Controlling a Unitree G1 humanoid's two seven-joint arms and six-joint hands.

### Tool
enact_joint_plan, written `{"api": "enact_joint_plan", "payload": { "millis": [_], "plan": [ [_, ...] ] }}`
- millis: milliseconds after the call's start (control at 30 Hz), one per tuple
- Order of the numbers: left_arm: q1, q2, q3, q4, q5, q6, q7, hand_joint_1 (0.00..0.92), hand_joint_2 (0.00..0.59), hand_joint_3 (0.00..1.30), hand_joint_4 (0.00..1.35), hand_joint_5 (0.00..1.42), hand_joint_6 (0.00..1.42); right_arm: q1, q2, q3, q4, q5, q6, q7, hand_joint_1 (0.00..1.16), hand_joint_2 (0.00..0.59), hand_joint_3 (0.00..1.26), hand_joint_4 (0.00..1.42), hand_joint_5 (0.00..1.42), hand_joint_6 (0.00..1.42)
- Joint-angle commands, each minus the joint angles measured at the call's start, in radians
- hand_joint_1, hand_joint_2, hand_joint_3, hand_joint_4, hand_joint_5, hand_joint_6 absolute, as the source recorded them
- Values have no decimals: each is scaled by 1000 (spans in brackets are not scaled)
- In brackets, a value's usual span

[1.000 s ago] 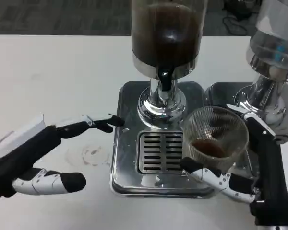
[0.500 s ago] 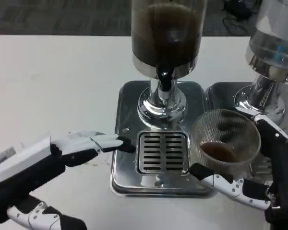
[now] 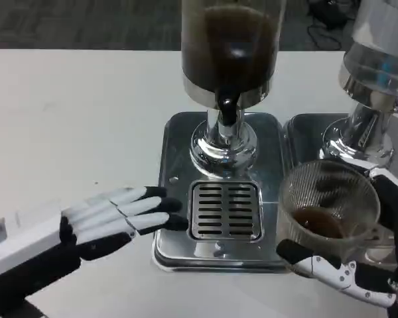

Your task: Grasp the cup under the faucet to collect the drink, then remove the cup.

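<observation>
Cup (image 3: 330, 213) held in right hand (image 3: 358, 265), fingers (image 3: 318, 264) wrapped around its side; left hand (image 3: 96, 222) flat, holding nothing.

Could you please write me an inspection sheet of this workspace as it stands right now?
Surface: white table, faint ring mark near the left hand.
Job's things: ribbed clear cup with a little brown drink, held right of the drip grate, away from the faucet; dispenser tank holds dark drink.
Clutter: second dispenser at right.
Hands: right hand holds the cup; left hand flat, fingers reaching the tray edge, holding nothing.
Cables: dark cables on the floor beyond.
Surroundings: grey carpet.
</observation>
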Motion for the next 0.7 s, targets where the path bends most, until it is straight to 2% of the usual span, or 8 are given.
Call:
{"api": "enact_joint_plan", "payload": {
  "millis": [33, 700],
  "plan": [
    [14, 34, 29, -18, 11, -51, 26, 0, 38, 132, 0, 0, 56, 9, -1, -12, -59, 33, 3, 16, 1056, 53, 900, 1071, 1182, 1424],
    [41, 64, 9, -44, 9, -63, 46, 0, 34, 128, 0, 0, 41, 32, 3, -17, -117, 55, 29, 60, 1052, 62, 914, 1082, 1196, 1424]
  ]
}}
